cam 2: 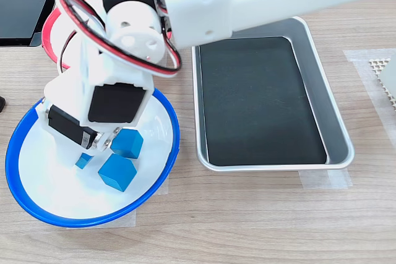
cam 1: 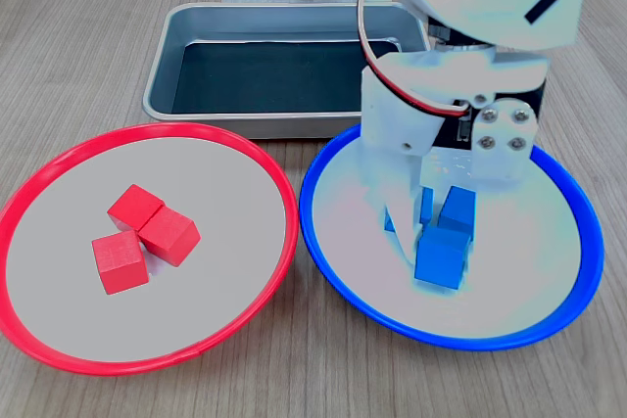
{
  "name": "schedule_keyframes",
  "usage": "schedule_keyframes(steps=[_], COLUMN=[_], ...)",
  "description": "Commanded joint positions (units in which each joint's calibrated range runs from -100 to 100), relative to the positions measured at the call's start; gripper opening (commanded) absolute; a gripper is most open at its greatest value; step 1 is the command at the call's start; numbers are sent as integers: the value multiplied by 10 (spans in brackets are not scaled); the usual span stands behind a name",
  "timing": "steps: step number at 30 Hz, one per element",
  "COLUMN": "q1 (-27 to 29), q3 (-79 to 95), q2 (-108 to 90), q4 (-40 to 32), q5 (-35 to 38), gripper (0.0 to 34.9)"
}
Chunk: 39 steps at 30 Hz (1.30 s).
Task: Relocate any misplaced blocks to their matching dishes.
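The first exterior view shows my hand (cam 1: 416, 232) lowered into the blue-rimmed dish (cam 1: 578, 271), its white body covering much of the dish's middle. Three blue blocks sit there: one nearest the camera (cam 1: 443, 256), one just behind it (cam 1: 457, 209), and a third mostly hidden behind my pale finger (cam 1: 400, 227). I cannot tell from this angle whether my fingers are apart or together, since my own casing blocks the tips. In the second exterior view my hand (cam 2: 93, 149) hangs over the same dish (cam 2: 18, 180), toward the second exterior view's left, and the blocks read more clearly: a small sliver of one (cam 2: 83, 161) shows just below my servo housing, another (cam 2: 127, 143) lies right beside my fingertip, and the largest-looking one (cam 2: 117, 172) rests closer to the rim. None of them looks lifted; all seem to lie on the pale inside of the dish.

The red-rimmed dish (cam 1: 39, 335) sits on the first exterior view's left, apart from my hand, holding three red blocks (cam 1: 147, 237) bunched together and touching. Behind both dishes in that view stands a grey metal tray (cam 1: 162, 85) with a dark floor. Everything rests on a wood-grain tabletop (cam 1: 313, 369).
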Motion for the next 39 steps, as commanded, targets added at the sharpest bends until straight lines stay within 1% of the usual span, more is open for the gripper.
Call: schedule_keyframes(steps=[1,3,7,9,11,14,23,29,32,36,39], q1=[-11,-13,-13,-13,-11,-7,15,37,48,55,52], q3=[-28,-30,-33,-35,-37,-43,-43,70,171,375,548], q2=[-4,-4,-4,-5,-10,-16,-82,-207,-291,-441,-572], q4=[18,29,50,59,67,76,100,99,76,-2,-73], q5=[6,9,15,17,19,19,29,35,33,20,-2], gripper=[10,20,62,73,77,95,103,98,85,48,4])
